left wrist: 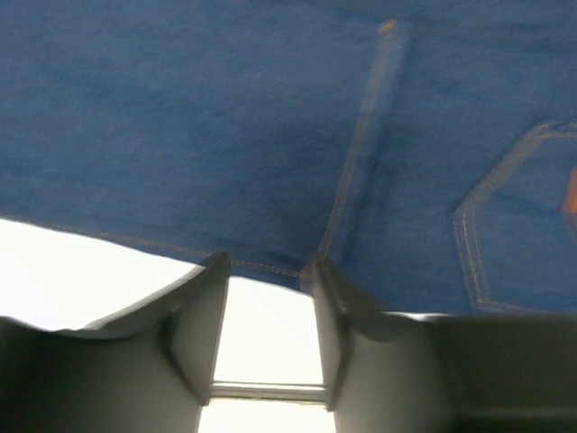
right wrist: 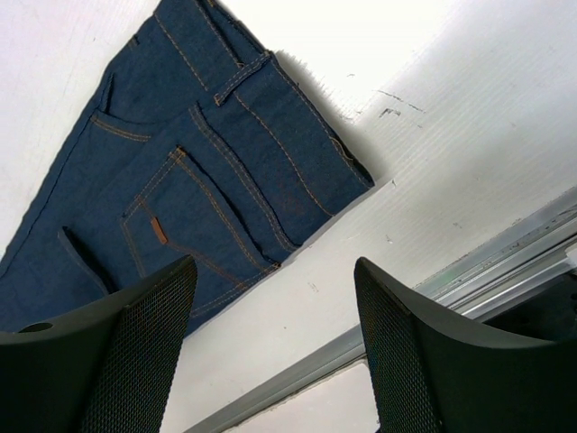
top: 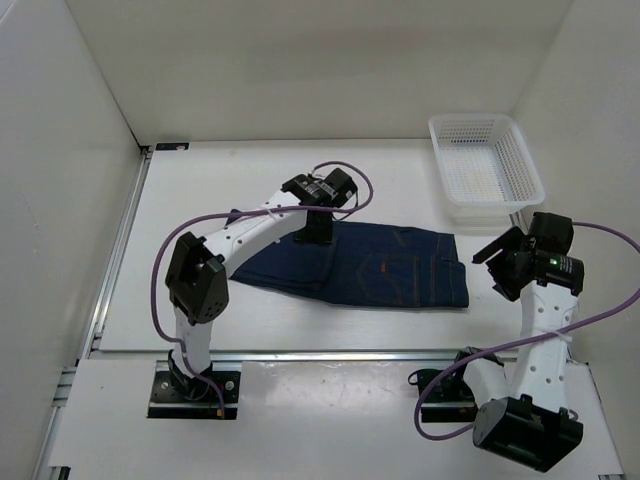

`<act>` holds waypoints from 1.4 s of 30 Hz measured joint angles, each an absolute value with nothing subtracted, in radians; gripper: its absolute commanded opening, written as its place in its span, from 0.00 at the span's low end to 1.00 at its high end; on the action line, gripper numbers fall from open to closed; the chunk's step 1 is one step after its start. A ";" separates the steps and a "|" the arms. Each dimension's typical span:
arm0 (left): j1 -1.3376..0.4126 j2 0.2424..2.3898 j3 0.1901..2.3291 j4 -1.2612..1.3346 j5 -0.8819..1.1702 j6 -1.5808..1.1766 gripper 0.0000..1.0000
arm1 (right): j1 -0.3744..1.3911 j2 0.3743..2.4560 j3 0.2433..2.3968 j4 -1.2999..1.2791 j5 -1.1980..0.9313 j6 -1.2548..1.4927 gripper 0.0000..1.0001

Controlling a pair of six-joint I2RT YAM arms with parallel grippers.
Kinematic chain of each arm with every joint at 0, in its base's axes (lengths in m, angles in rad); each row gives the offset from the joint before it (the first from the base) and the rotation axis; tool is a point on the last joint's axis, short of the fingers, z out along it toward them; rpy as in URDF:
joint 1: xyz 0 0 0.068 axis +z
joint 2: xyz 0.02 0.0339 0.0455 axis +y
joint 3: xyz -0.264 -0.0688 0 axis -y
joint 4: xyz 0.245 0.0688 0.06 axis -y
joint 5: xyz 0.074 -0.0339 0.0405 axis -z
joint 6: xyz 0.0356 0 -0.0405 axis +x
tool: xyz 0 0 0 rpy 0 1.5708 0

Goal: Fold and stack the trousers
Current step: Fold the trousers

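Denim, dark navy: one pair of trousers (top: 380, 268), folded into a flat, roughly rectangular bundle near the middle of the white table (top: 200, 190). The waist end lies to the right, and the narrower leg end trails left and slightly toward the back. Orange stitching lines the pockets and seams. A back pocket (right wrist: 160, 232) faces up and carries a small orange tab.

Left gripper (top: 318, 240): pointed down over the upper left part of the trousers. In the wrist view its two fingers stand a little apart, tips right at a stitched hem. Bare table shows in the gap between them and no cloth is pinched there.

Right gripper (top: 492, 268): hovers just off the right, waist end of the trousers, clear of the cloth. Its jaws are spread wide and hold nothing.

Basket (top: 530, 165): white plastic mesh, at the far right corner of the table, apart from the trousers.

Rail (top: 350, 353): metal, along the near table edge, between the trousers and the arm bases.

Cables (top: 165, 250): purple, one looped along each arm.
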State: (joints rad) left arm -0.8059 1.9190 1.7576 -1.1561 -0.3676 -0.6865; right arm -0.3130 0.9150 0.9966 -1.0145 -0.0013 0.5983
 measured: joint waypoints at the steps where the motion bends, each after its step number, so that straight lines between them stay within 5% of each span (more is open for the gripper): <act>1: -0.806 1.939 1.788 -1.166 -0.353 -0.665 0.81 | -0.313 0.911 0.996 -1.014 -0.005 0.598 0.76; 2: -0.808 1.965 1.819 -1.168 -0.343 -0.641 0.88 | -0.313 0.908 0.994 -1.013 -0.009 0.598 0.76; 6: -0.824 2.120 1.947 -1.175 -0.320 -0.595 0.86 | -0.313 0.895 0.984 -1.013 -0.022 0.598 0.76; 15: -0.882 2.265 1.858 -1.182 -0.299 -0.566 0.68 | -0.313 0.883 0.984 -1.013 -0.030 0.598 0.76; 28: -0.879 2.265 1.839 -1.190 -0.327 -0.586 0.11 | -0.313 0.883 0.984 -1.013 -0.030 0.595 0.76; 42: -0.776 2.014 1.789 -1.148 -0.279 -0.674 0.11 | -0.313 0.883 0.984 -1.015 -0.030 0.594 0.76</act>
